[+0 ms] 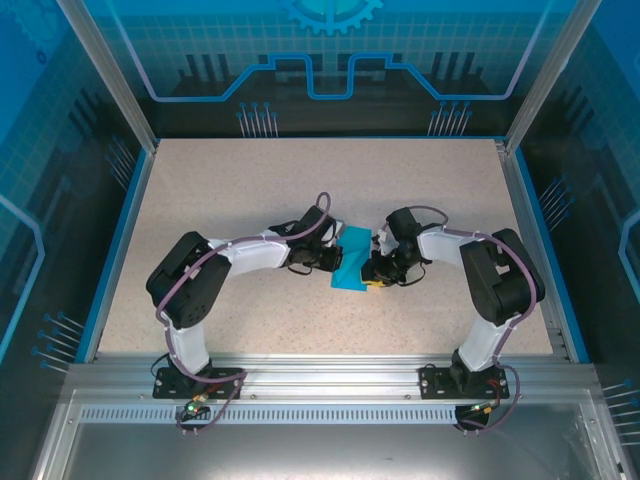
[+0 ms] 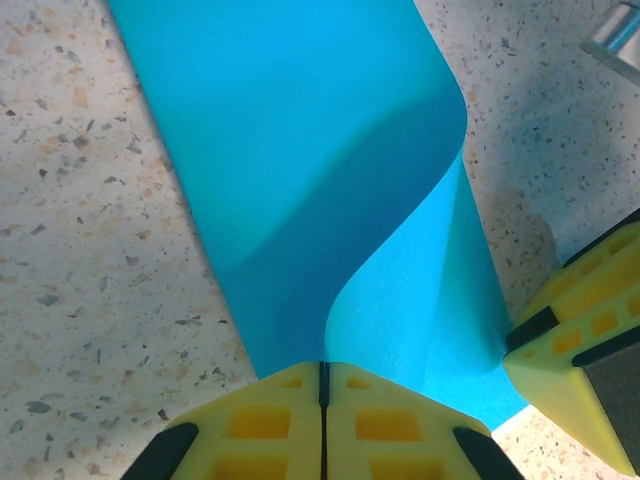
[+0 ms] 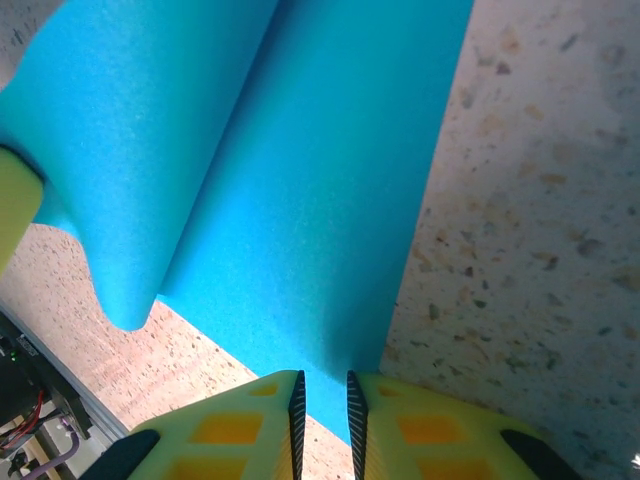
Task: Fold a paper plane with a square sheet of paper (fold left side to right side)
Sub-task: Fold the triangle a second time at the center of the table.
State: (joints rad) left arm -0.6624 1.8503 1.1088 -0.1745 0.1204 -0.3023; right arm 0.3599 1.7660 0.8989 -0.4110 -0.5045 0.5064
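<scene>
The table (image 1: pixel 300 185) lies bare across the upper half of the top view and down both side edges, leaving wide room there. The centre is crowded. The left arm (image 1: pixel 245 255) and right arm (image 1: pixel 480 262) bend inward. The left gripper (image 1: pixel 334 262) and right gripper (image 1: pixel 376 280) stand just beside each other over the paper (image 1: pixel 352 258), and its raised curl fills the space between them. Walls (image 1: pixel 60 200) close the left, right and far sides, and a metal rail (image 1: pixel 320 375) bars the bottom.

Your left hand (image 2: pixel 322 388) is yellow with black edging; the paper (image 2: pixel 300 150) in front of it is plain bright blue; the tabletop (image 2: pixel 90 250) beside it is beige, speckled brown and grey.
</scene>
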